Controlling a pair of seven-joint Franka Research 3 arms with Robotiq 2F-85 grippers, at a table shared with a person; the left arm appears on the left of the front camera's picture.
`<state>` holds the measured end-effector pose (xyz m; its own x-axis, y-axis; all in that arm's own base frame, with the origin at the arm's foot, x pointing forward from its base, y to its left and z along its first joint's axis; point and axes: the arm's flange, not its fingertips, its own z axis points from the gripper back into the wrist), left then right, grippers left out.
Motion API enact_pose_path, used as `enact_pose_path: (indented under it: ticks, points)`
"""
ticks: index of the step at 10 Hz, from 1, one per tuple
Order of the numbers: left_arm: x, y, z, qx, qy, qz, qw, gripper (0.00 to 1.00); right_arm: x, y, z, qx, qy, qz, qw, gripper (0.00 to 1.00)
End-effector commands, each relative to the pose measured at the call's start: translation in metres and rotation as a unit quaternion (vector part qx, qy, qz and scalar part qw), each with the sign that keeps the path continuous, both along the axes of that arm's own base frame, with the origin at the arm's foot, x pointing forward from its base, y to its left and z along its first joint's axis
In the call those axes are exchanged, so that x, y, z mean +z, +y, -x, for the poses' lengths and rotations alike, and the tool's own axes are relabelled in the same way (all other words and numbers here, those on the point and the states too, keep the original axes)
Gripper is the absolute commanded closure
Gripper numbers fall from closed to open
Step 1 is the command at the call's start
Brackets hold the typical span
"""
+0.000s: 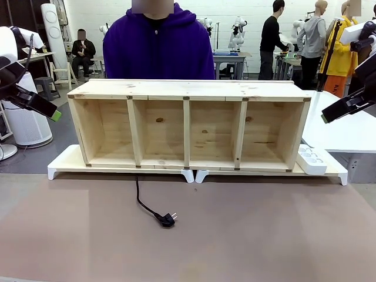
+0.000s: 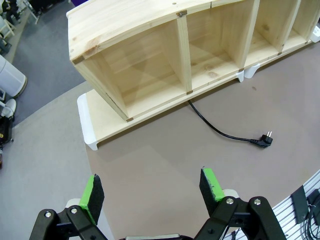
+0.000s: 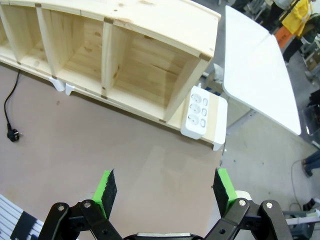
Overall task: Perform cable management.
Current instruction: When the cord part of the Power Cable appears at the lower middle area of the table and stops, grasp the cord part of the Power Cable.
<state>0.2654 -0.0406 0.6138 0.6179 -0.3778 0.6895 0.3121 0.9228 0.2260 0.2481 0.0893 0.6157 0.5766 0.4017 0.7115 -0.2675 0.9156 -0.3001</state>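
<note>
Bright, even light — sharp, wrist views bowed

Showing no readable text, label, brand or number, whether on pale wooden four-compartment shelf (image 1: 188, 89) or white multi-socket power strip (image 1: 311, 160).

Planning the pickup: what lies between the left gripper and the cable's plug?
Nothing; in the left wrist view, bare brown table runs from the left gripper to the cable plug.
</note>
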Motion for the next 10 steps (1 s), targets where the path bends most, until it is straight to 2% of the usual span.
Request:
enact_pose_path:
  ticks: [1,6,10]
  points:
    - [0.0,0.0,-0.003,0.001,-0.005,0.003,1.0,0.0,-0.001,0.0,-0.005,0.003,-0.004,0.001,1.0,0.0]
    - [0.0,0.0,-0.003,0.001,-0.005,0.003,1.0,0.0,0.0,0.0,0.0,0.0,0.0,0.0,1.0,0.0]
    - [0.0,0.0,-0.003,0.001,-0.005,0.003,1.0,0.0,-0.002,0.086,-0.049,0.121,0.051,0.035,0.991,0.0]
